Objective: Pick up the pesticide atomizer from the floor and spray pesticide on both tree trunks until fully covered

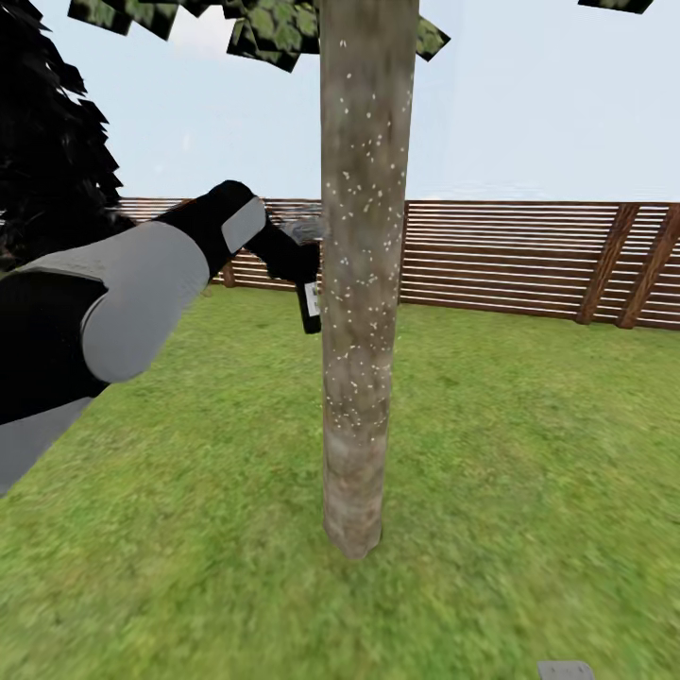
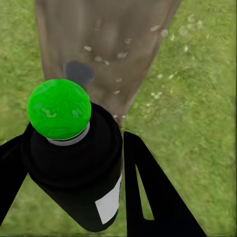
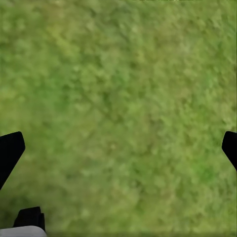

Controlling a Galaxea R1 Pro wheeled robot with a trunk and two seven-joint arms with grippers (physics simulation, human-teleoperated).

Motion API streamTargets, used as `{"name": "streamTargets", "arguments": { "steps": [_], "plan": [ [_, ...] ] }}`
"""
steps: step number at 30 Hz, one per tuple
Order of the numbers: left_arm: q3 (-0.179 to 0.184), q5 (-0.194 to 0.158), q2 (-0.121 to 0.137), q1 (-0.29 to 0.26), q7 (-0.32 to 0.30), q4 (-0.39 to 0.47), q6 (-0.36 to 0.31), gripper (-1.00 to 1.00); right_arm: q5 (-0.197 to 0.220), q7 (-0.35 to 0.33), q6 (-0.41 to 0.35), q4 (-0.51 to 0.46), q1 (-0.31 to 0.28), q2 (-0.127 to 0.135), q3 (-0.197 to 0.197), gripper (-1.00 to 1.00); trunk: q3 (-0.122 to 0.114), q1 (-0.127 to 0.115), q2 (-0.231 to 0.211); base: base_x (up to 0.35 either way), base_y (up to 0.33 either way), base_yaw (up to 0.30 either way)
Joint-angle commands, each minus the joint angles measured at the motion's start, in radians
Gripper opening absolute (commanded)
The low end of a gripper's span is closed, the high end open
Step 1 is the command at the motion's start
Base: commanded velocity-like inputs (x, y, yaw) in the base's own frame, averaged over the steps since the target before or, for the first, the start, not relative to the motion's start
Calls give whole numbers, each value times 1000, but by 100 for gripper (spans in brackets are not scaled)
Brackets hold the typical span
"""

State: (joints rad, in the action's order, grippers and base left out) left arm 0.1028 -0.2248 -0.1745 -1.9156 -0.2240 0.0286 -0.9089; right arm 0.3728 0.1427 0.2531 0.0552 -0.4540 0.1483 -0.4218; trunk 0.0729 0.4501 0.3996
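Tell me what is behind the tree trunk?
Behind the tree trunk are the grass lawn and a brown slatted wooden fence under pale sky. The fence stretch directly behind the trunk is hidden.

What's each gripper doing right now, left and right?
Left gripper: closed on the pesticide atomizer, beside the tree trunk.
Right gripper: open, empty, over grass.

Black-and-grey left arm (image 1: 123, 302), black fingers (image 2: 153, 197)
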Motion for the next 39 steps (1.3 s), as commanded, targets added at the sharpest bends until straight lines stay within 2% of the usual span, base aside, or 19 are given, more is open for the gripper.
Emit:
{"name": "streamTargets", "arguments": {
  "steps": [1, 9, 10, 13, 14, 15, 17, 19, 22, 23, 24, 25, 27, 30, 35, 39],
  "plan": [
    [-3, -2, 0, 15, 0, 1, 6, -100, 0, 0, 0, 0, 0, 0, 0, 100, 0, 0, 0, 0, 0, 0],
    [-4, -2, 0, 163, 0, 1, 82, -100, 0, 0, 0, 0, 0, 0, 0, 100, 0, 0, 0, 0, 0, 0],
    [-4, -1, 0, 219, 0, 1, 142, -100, 0, 0, 0, 0, 0, 0, 0, 100, 0, 0, 0, 0, 0, 0],
    [-3, 14, 0, 380, 0, 2, 266, -100, 0, 0, 0, 0, 0, -1, 0, 100, 0, 0, 0, 0, 0, 0],
    [-2, 43, 0, 448, 0, 1, 341, -100, 0, 0, 0, 0, 0, -1, 0, 100, 0, 0, 0, 0, 0, 0],
    [-2, 66, 0, 544, 1, 1, 420, -100, 0, 0, 0, 0, 0, -1, 0, 100, 0, 0, 0, 0, 0, 0],
    [-2, 78, 4, 688, 2, 2, 550, -100, 0, 0, 0, 0, 0, -1, 0, 100, 0, 0, 0, 0, 0, 0],
    [-2, 80, 14, 766, 2, 2, 634, -100, 0, 0, 0, 0, 0, -1, 0, 100, 0, 0, 0, 0, 0, 0],
    [-2, 85, 40, 919, 1, 3, 804, -100, 0, -4, -1, 0, 0, -2, -1, 100, 0, 0, 0, 0, 0, 0],
    [-2, 97, 47, 945, -1, 3, 843, -100, 0, -6, -1, 0, 0, -4, -2, 100, 0, 0, 0, 0, 0, 0],
    [-1, 110, 51, 955, -3, 3, 862, -100, 0, -6, -2, 0, 0, -10, -2, 100, 0, 0, 0, 0, 0, 0],
    [-1, 142, 54, 969, -6, 2, 897, -100, -1, -7, -2, 0, 0, -37, -2, 100, 0, 0, 0, 0, 0, 0],
    [0, 169, 59, 983, -7, 2, 925, -100, -4, -8, -2, 0, 4, -74, -2, 100, 0, 0, 0, 106, 175, 0],
    [0, 174, 62, 986, -7, 2, 930, -100, -5, -8, 0, 0, 7, -98, -2, 100, 0, 0, 0, 193, 294, 0],
    [0, 174, 79, 986, -6, 2, 930, -100, -5, -7, 0, 0, 12, -107, -3, 100, -4, 0, 0, 75, 344, -136],
    [0, 174, 81, 986, -6, 2, 929, -100, -5, -7, 0, 0, 12, -107, -2, 100, -8, 0, 0, 4, 350, -229]
  ]
}}
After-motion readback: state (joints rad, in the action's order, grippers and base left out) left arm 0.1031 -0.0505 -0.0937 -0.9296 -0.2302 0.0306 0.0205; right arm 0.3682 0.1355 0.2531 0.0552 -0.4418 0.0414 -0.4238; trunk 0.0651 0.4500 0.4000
